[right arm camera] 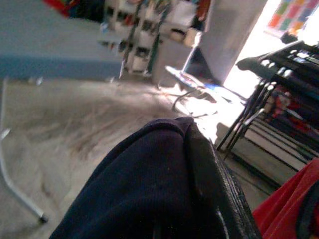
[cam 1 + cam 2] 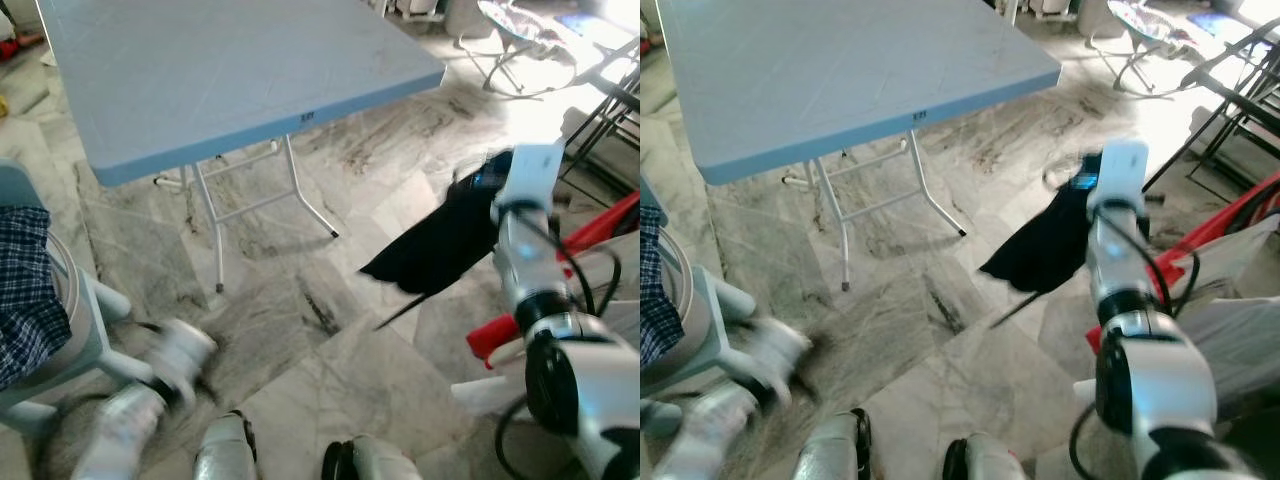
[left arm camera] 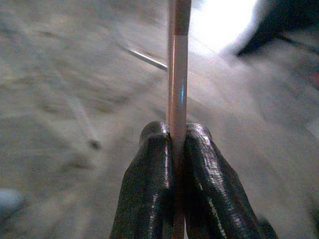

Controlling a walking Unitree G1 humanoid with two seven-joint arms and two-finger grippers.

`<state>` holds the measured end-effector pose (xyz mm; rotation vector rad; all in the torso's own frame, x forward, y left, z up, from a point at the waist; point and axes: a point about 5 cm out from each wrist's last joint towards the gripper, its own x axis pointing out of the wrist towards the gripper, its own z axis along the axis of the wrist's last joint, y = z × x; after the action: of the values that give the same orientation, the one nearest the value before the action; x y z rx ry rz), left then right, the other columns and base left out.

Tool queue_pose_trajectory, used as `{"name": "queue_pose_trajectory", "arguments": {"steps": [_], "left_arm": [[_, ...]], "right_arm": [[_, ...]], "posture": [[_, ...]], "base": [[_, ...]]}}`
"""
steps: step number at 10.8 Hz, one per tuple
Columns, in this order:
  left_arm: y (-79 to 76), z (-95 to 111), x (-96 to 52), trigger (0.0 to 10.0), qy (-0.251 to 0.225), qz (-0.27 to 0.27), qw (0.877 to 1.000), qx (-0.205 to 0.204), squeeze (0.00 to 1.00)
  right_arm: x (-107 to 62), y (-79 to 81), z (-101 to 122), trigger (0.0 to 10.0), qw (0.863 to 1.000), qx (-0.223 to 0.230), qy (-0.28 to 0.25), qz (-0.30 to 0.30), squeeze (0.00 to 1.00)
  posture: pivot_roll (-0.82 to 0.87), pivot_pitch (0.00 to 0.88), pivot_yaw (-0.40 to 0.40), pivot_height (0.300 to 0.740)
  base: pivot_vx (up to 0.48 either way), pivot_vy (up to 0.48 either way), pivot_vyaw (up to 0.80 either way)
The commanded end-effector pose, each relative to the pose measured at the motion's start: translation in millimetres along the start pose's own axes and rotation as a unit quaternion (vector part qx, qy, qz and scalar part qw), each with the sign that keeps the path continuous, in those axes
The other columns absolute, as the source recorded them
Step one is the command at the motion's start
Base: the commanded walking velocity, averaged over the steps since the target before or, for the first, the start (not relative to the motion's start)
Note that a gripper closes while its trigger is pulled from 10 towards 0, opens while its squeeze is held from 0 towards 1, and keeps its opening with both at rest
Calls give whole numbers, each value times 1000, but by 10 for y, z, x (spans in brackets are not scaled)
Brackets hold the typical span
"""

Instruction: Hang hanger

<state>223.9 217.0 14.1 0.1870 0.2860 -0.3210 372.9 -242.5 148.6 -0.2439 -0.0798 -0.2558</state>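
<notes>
A dark navy garment (image 2: 445,240) hangs over the marble floor at the right, and my raised right gripper (image 2: 485,178) is shut on its upper edge. In the right wrist view the cloth (image 1: 139,184) drapes over the black fingers (image 1: 214,174). A thin dark rod (image 2: 400,312) pokes out below the garment. My left gripper (image 3: 177,132) is shut on a thin copper-coloured rod (image 3: 178,74) that stands straight up between its fingers. The left arm (image 2: 165,370) is a blur low at the left, near the chair.
A blue folding table (image 2: 250,70) on white metal legs stands ahead at the left. At the far left a pale chair (image 2: 90,330) carries checked cloth (image 2: 25,290). A dark drying rack (image 2: 610,90) and red items (image 2: 600,225) crowd the right side. Marble floor lies between.
</notes>
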Motion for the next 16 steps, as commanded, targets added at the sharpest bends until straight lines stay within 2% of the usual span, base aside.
{"name": "queue_pose_trajectory", "arguments": {"steps": [1,2,3,4,5,7,8,9,10,11,12,13,16], "left_arm": [[116,83,-3,0,-30,49,998,-17,0],[151,341,52,7961,-86,86,993,-2,0],[121,413,77,7961,-99,87,991,11,0],[-71,585,141,10000,-120,43,992,2,0],[-174,701,148,10000,-143,18,990,10,0],[-186,935,164,10000,-191,28,980,48,0],[-68,1040,162,10000,-212,82,972,56,0],[-26,1067,156,10000,-218,105,969,52,0],[8,1128,139,10000,-226,123,966,37,0],[15,1147,133,10000,-229,127,964,35,0],[77,1244,154,10000,-245,147,958,34,0],[95,1296,172,10000,-253,153,955,32,0],[114,1434,175,10000,-278,160,947,29,0]], "right_arm": [[-4,-60,20,0,1000,-10,-15,12,0],[-83,-76,-73,0,998,-29,-19,57,0],[-100,-88,-81,0,997,-29,-23,69,0],[-164,-80,-74,0,991,-40,-46,122,0],[-214,-65,-71,0,986,-45,-60,147,0],[-290,4,-26,0,983,-25,-92,159,0],[-314,72,-27,1961,986,14,-90,140,0],[-339,106,-16,1882,986,27,-94,134,0],[-372,165,52,4824,983,40,-114,141,0],[-379,180,70,10000,982,43,-117,145,0],[-407,281,182,10000,976,38,-142,162,0],[-410,313,224,10000,974,43,-150,163,0],[-370,321,317,10000,973,55,-159,159,0]], "posture": [[92,116,-111,740],[96,115,-103,740],[97,115,-101,740],[95,110,-87,740],[92,105,-84,740],[94,93,-86,740],[105,90,-82,740],[104,91,-80,740],[99,92,-80,740],[99,92,-80,740],[89,88,-81,740],[88,86,-82,740],[90,83,-87,740]], "base": [[0,0,0],[0,0,0],[0,0,0],[0,0,0],[0,0,0],[0,0,0],[0,0,0],[0,0,0],[0,0,0],[0,0,0],[259,0,0],[274,0,719],[329,0,773]]}}
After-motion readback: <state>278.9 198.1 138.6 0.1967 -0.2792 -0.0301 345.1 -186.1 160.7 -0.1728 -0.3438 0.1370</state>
